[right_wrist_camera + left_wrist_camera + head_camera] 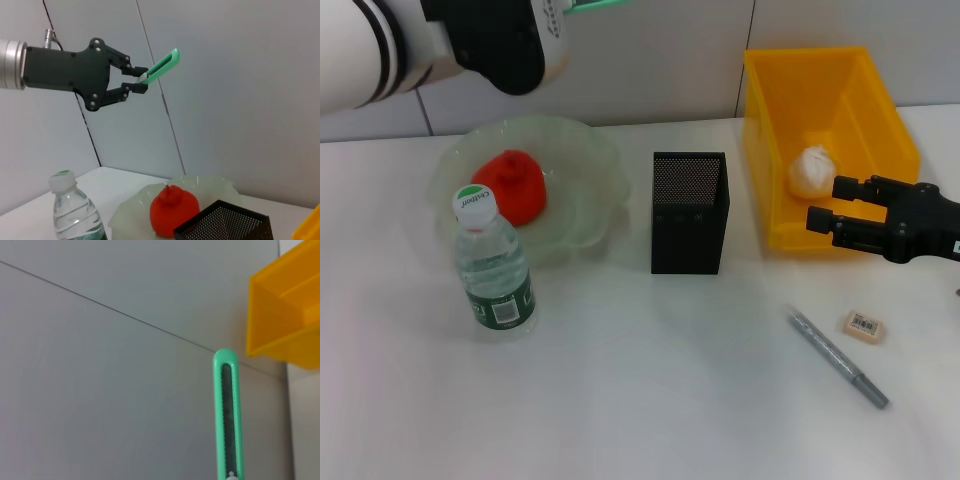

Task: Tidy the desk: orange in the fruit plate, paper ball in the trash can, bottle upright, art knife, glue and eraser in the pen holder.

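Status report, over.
Left gripper raised, shut on green art knife. Right gripper open beside yellow bin. Eraser on the desk, pen holder unobstructed.

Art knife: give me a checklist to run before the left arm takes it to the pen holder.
1. Grip: left tool is shut on the art knife, pinched near one end. Ok.
2. Height: knife is held high above the desk. Ok.
3. Pen holder stands upright, top open. Ok.
4. Holder contents: interior too dark to judge. Cannot tell.
5. Path: bottle and fruit plate sit below the arm, beside the holder; keep height until over the holder. Ok.
6. Right tool is open by the trash can, on the holder's far side. Ok.
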Controlling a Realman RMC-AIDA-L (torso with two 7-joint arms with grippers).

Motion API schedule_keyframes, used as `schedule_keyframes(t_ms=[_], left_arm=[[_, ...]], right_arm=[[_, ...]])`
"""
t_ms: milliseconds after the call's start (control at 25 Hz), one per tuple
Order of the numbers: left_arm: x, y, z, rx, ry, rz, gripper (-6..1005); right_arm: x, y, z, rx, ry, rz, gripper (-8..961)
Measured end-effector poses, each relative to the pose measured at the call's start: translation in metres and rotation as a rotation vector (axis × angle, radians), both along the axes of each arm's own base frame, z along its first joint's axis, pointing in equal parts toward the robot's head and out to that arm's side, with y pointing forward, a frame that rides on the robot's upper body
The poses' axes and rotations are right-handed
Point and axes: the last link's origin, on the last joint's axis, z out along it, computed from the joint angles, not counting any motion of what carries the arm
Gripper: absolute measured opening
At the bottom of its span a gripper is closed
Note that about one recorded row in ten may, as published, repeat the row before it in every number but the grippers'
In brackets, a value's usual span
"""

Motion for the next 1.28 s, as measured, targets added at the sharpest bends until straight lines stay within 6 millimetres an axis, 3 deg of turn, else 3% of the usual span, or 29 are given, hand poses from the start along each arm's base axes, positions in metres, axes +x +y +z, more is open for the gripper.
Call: schedule_keyframes(t_ms=[800,1280], left_arm=[[-0.017,-0.011,-0.027,0.087,0.204,-0.231,198],[-0.009,-0.018,-0.047,0.092,0.315,-0.383,199]], right_arm=[[0.011,-0.006,0.001,0.023,0.047,-0.054,750],[0.014,-0.008,-0.001,0.028,0.073,-0.073,750]])
